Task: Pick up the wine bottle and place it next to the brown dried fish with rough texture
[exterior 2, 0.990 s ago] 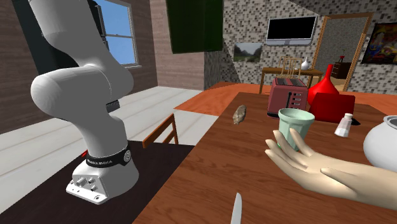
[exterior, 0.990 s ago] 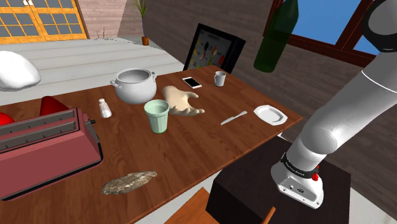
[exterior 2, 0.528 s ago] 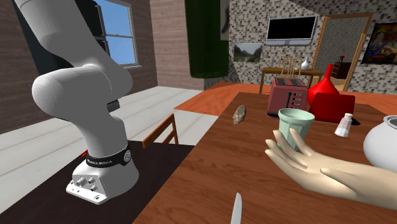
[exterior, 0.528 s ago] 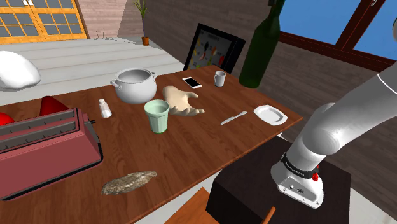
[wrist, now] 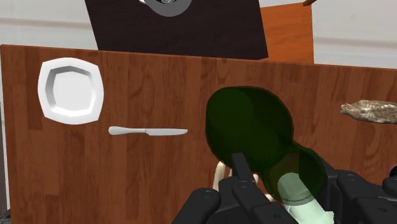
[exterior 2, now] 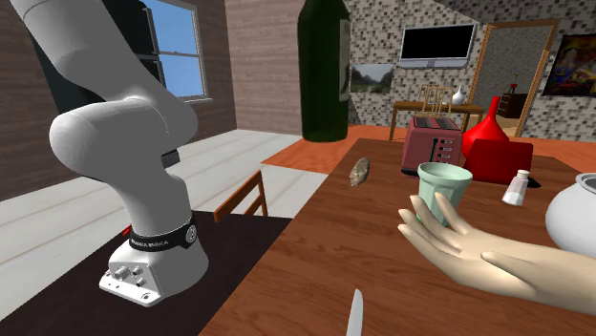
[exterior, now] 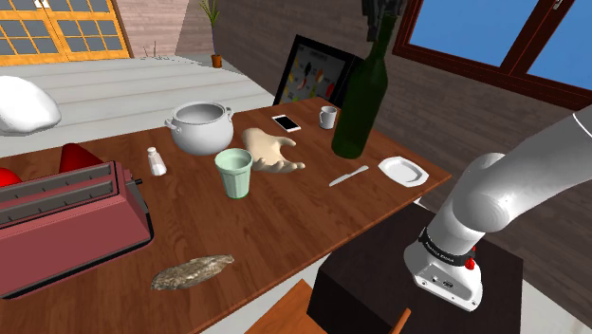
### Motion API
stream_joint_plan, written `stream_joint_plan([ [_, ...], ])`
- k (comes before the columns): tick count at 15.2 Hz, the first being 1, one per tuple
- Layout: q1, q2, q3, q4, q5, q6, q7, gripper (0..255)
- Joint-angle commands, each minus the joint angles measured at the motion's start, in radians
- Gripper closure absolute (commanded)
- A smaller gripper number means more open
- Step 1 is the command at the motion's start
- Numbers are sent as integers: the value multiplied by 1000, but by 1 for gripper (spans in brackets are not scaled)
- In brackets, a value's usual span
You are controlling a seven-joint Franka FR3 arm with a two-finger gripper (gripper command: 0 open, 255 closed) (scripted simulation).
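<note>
wine bottle (exterior: 363, 100), dark green, hangs upright above the table (exterior: 313, 228), well apart from the dried fish (exterior: 193, 270), with the gripper (exterior: 384, 14) clamped on its neck. the step in hand is judged to be the carry toward the fish. keep the bottle upright and high enough to pass the pale green cup (exterior: 233, 173), which stands off to one side of the straight way from bottle to fish, then lower its base onto bare wood just beside the fish, not onto it.
</note>
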Motion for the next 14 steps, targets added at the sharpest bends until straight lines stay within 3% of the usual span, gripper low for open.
stream_joint_plan([
  [1,9,7,34,-30,17,42,45,255],
  [14,73,116,257,-165,79,312,310,255],
])
